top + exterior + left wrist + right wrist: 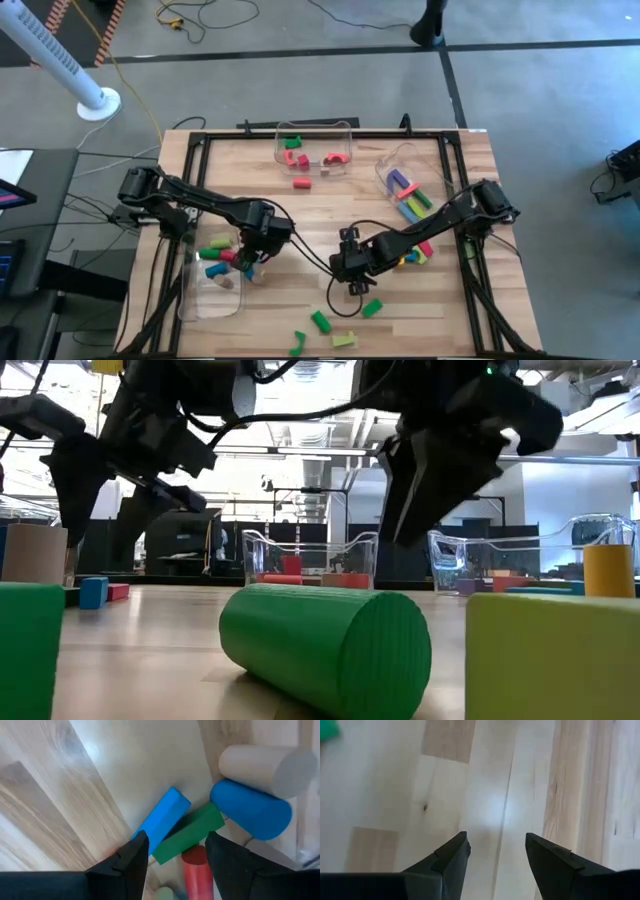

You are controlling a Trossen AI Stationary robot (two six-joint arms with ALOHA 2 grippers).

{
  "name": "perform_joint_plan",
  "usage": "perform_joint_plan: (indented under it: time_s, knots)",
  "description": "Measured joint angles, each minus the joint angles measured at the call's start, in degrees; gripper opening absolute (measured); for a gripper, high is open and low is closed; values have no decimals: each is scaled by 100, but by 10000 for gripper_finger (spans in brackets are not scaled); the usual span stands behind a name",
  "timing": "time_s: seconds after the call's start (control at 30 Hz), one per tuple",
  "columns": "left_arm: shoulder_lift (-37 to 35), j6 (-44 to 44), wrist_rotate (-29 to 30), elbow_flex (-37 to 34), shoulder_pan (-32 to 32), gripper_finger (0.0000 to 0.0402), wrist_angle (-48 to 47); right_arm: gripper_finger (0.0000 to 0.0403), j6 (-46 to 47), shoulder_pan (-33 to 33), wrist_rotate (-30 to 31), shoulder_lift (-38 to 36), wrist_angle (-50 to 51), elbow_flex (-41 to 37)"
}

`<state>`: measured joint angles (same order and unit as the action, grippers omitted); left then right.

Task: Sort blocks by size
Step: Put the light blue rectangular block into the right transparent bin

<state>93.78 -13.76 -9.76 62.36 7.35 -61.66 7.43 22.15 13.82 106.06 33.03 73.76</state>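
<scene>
Two grippers apart-fingered, empty. Left gripper (172, 852) hovers above green bar (189, 832) in crowded left-bin pile (blue bar (162, 818) touching); straddle green only, descend straight. Right gripper (494, 852) over bare table, waiting.

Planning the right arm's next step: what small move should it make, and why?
Probably shift toward the green block close by and descend. The right gripper hangs open over bare table, holding nothing, and loose blocks remain unsorted there.
</scene>
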Motion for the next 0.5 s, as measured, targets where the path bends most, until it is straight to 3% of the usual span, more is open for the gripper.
perform_joint_plan:
  time_s: [0.5]
  knots:
    - [-4,-154,695,-537,153,185,613,225,-33,52,-21,-83,-21,-2]
